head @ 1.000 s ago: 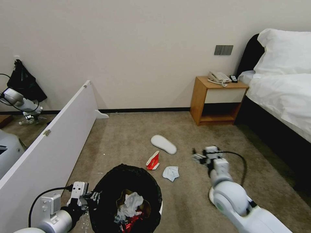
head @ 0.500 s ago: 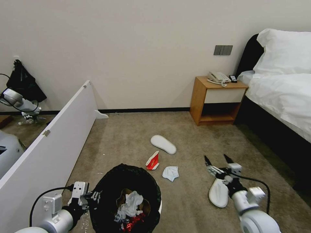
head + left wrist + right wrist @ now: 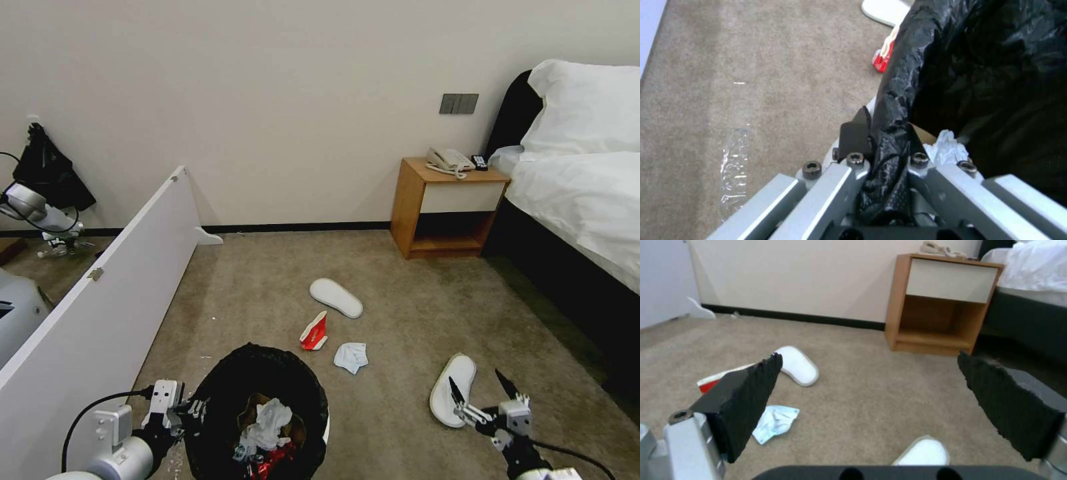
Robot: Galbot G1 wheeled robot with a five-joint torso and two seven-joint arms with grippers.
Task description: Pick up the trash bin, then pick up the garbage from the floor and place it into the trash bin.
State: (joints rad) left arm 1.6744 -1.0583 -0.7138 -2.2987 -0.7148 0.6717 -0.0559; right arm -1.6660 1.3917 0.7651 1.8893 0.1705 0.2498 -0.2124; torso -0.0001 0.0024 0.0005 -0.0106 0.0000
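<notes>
The left gripper [image 3: 189,408] is clenched on the rim of the round white bin lined with crinkled black bag [image 3: 220,380], held above the carpet. Right gripper [image 3: 485,391], fingers spread and empty, hovers beside the near white slipper [image 3: 453,387].

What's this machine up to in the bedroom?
It is tidying litter off the carpet. Its left gripper is clamped on the rim of the trash bin, which already holds paper and wrappers. Its right gripper is open beside a white slipper. Another slipper, a red-and-white carton and a face mask lie ahead.
</notes>
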